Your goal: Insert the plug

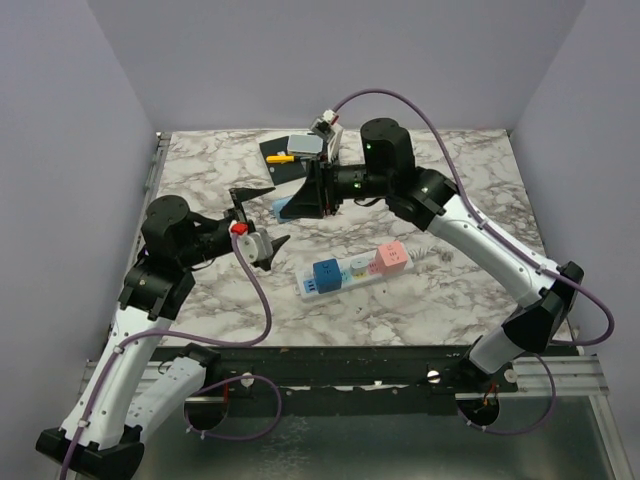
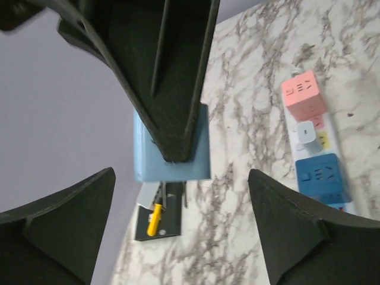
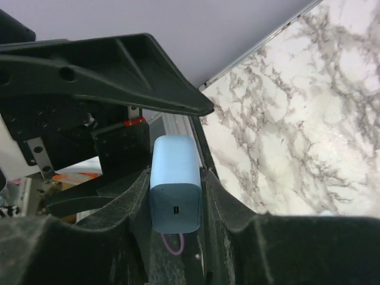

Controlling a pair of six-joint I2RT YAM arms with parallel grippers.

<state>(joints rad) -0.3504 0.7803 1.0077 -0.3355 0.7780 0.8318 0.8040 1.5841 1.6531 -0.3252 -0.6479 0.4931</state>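
- I see the right claw clamped on the plug, a smooth pale-blue block with rounded edges, held aloft beyond the power strip.
- The left claw stands wide apart and empty, left of the strip.
- The white strip, carrying blue and pink cube adapters, lies on the marble-patterned table.

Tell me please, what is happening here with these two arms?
The right tool is shut on a light blue plug and seems to hold it above the marble table. The left tool stands open close to it and grips nothing. The white power strip lies on the table nearer the arm bases, with a blue cube and a pink cube sitting on it. The plug is not yet inserted.
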